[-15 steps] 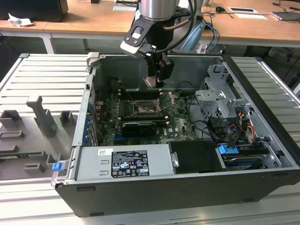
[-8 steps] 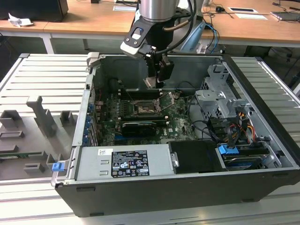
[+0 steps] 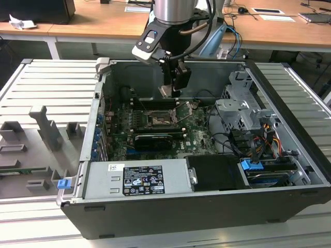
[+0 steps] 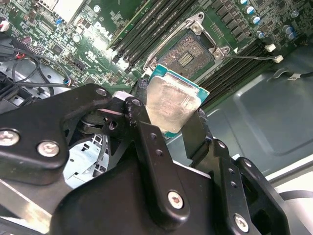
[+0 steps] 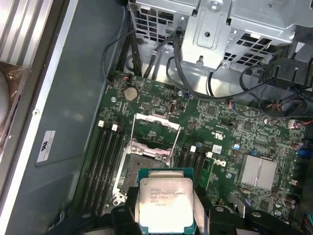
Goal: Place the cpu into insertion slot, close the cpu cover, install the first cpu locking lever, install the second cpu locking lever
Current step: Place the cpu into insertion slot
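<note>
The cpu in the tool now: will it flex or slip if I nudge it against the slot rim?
Probably stiff: the cpu is a flat metal-topped plate, showing no bend in the tool. Possibly slippery: its top looks smooth and only two opposite edges are pinched. Likely light, so touching the insertion slot rim might shift it.

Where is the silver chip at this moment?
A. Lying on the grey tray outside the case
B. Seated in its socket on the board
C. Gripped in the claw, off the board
C: in the second wrist view the claw is shut on the chip by two opposite edges, while the socket beyond it lies open with its pin field bare.
</note>
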Action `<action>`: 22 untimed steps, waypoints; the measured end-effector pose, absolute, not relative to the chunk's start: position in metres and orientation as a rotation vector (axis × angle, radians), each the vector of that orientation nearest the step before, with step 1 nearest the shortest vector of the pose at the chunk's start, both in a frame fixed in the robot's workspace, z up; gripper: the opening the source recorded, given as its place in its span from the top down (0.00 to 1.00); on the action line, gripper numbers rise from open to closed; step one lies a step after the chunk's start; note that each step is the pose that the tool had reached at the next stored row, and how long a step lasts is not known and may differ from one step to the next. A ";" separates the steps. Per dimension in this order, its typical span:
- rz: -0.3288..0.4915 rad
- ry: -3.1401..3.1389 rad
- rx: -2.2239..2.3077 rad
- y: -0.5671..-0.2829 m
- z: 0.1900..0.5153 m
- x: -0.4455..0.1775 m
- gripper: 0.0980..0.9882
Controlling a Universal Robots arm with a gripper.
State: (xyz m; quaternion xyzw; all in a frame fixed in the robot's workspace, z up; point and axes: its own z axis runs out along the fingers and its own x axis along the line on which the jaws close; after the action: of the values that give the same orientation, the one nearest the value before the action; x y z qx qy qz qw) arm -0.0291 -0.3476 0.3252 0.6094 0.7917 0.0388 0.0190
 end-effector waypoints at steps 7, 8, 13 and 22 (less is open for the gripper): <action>0.119 2.421 1.936 -0.348 0.324 -0.029 0.52; 0.119 2.418 1.940 -0.348 0.324 -0.029 0.52; 0.118 2.393 1.969 -0.348 0.324 -0.029 0.52; 0.117 2.358 2.009 -0.348 0.322 -0.029 0.52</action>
State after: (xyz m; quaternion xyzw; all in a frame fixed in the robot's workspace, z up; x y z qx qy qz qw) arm -0.0291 -0.3476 0.3218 0.6478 0.7605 0.0377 0.0209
